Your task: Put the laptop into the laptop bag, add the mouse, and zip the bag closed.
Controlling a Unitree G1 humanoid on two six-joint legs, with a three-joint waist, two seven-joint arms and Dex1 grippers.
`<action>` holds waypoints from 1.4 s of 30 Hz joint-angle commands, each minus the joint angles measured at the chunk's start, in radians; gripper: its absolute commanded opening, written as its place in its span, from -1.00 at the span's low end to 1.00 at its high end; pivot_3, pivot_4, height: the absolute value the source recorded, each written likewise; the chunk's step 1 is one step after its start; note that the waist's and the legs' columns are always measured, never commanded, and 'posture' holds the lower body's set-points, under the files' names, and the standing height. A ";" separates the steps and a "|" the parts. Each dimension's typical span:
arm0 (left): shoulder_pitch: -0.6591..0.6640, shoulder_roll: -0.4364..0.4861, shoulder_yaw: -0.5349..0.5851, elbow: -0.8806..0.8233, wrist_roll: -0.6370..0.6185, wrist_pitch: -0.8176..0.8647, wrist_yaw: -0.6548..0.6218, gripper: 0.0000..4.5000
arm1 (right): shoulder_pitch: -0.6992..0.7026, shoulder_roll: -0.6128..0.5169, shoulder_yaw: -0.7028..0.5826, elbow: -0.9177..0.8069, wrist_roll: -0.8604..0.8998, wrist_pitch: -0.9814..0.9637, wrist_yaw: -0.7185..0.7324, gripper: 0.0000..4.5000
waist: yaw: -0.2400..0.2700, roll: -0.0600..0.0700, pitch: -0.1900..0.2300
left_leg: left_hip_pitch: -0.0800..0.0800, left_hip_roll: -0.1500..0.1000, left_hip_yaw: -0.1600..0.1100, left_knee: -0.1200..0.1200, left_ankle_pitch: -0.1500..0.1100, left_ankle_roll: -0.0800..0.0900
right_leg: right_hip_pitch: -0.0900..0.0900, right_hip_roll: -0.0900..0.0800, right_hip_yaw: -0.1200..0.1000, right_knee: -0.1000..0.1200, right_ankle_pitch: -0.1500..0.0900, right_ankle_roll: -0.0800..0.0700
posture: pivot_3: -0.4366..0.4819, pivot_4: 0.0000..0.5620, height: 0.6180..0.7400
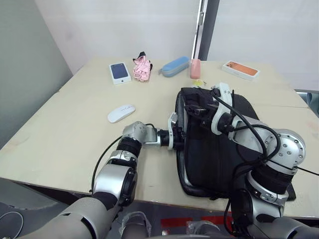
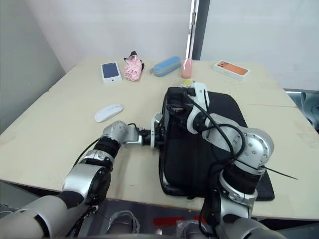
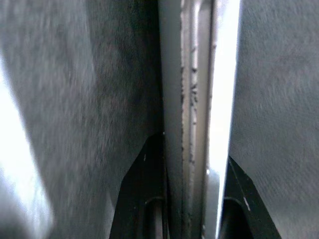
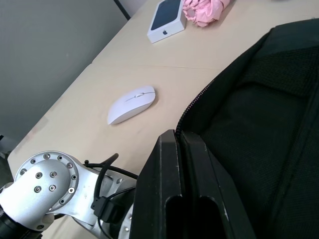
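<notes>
Your laptop bag (image 1: pixel 224 144) lies flat at the table's near edge. Your left gripper (image 1: pixel 178 133) sits at the bag's left opening, its 2 fingers narrowly spread around the laptop (image 3: pixel 197 99) edge (probably seating it inside). Your right gripper (image 4: pixel 192 149), fingers pressed together, holds up the edge of the bag's top flap, likely to keep it open. The mouse (image 1: pixel 121 113) waits left of the bag, well apart.
</notes>
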 commanded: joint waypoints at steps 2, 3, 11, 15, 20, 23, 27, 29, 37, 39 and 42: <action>-0.026 -0.032 0.052 -0.022 -0.016 -0.020 0.023 -0.87 | -0.028 -0.012 0.015 -0.018 0.011 -0.001 0.029 -0.98 | 0.000 0.000 0.000 | 0.000 0.000 0.000 0.000 0.000 0.000 | 0.000 0.000 0.000 0.000 0.000 0.000 | -0.05 -0.47 1.00; -0.025 -0.036 0.063 -0.024 -0.018 -0.025 0.034 -0.87 | -0.027 -0.014 0.015 -0.018 0.011 -0.002 0.030 -0.98 | 0.000 0.000 0.000 | 0.000 0.000 0.000 0.000 0.000 0.000 | 0.000 0.000 0.000 0.000 0.000 0.000 | -0.05 -0.47 1.00; -0.011 -0.039 0.069 -0.067 -0.003 -0.049 0.049 -0.87 | -0.015 -0.025 0.008 -0.020 0.010 -0.009 0.035 -0.98 | 0.000 0.000 0.000 | 0.000 0.000 0.000 0.000 0.000 0.000 | 0.000 0.000 0.000 -0.001 0.000 0.000 | -0.05 -0.47 1.00; -0.018 -0.035 0.086 -0.054 0.000 -0.083 0.066 -0.87 | -0.012 -0.028 0.004 -0.022 0.008 -0.012 0.037 -0.98 | 0.000 0.000 0.000 | 0.000 0.000 0.000 0.000 0.000 0.000 | 0.000 0.000 0.000 -0.001 0.000 0.000 | -0.05 -0.47 1.00; -0.019 -0.038 0.094 -0.059 -0.003 -0.093 0.081 -0.42 | -0.007 -0.031 0.002 -0.025 0.008 -0.013 0.040 -1.00 | -0.002 0.000 0.000 | 0.000 0.000 0.000 -0.001 0.000 0.000 | 0.000 0.000 0.000 -0.001 0.000 0.000 | -0.05 -0.47 1.00; -0.016 -0.037 0.101 -0.083 -0.020 -0.079 0.088 0.02 | 0.001 -0.032 -0.001 -0.028 0.007 -0.013 0.043 -1.00 | -0.001 0.000 0.000 | 0.000 0.000 0.000 -0.001 0.000 0.000 | 0.000 0.000 0.000 -0.001 0.000 0.000 | -0.05 -0.47 1.00; -0.017 -0.021 0.117 -0.117 -0.037 -0.041 0.104 0.65 | 0.006 -0.042 -0.007 -0.028 0.005 -0.011 0.050 -1.00 | -0.002 0.000 0.000 | 0.000 0.000 0.000 -0.001 0.000 0.000 | 0.000 0.000 0.000 -0.002 0.000 0.000 | -0.05 -0.47 1.00; -0.014 -0.010 0.118 -0.139 -0.041 -0.020 0.106 0.65 | 0.007 -0.046 -0.009 -0.027 0.002 -0.011 0.054 -1.00 | -0.003 0.000 0.000 | 0.000 0.000 0.000 -0.001 0.000 0.000 | 0.000 0.000 0.000 -0.002 0.000 0.000 | -0.05 -0.47 1.00; -0.005 0.134 0.132 -0.291 -0.070 0.150 0.111 0.65 | 0.006 -0.083 -0.029 -0.020 -0.008 -0.016 0.074 -1.00 | -0.012 0.001 0.000 | 0.000 0.001 0.000 -0.002 0.000 0.000 | -0.001 0.001 0.000 -0.002 0.000 0.000 | -0.05 -0.47 1.00; 0.002 0.171 0.135 -0.335 -0.079 0.185 0.106 0.65 | 0.005 -0.092 -0.031 -0.017 -0.009 -0.017 0.081 -1.00 | -0.011 0.001 0.000 | 0.000 0.001 0.000 -0.002 0.000 0.000 | -0.001 0.001 -0.001 -0.003 0.000 0.000 | -0.05 -0.47 1.00; 0.031 0.245 0.112 -0.454 -0.110 0.236 0.071 0.65 | 0.004 -0.106 -0.032 -0.008 -0.013 -0.021 0.091 -1.00 | -0.007 0.001 0.000 | 0.000 0.000 0.000 -0.002 0.000 0.000 | 0.000 0.000 -0.001 -0.003 0.000 0.000 | -0.05 -0.47 1.00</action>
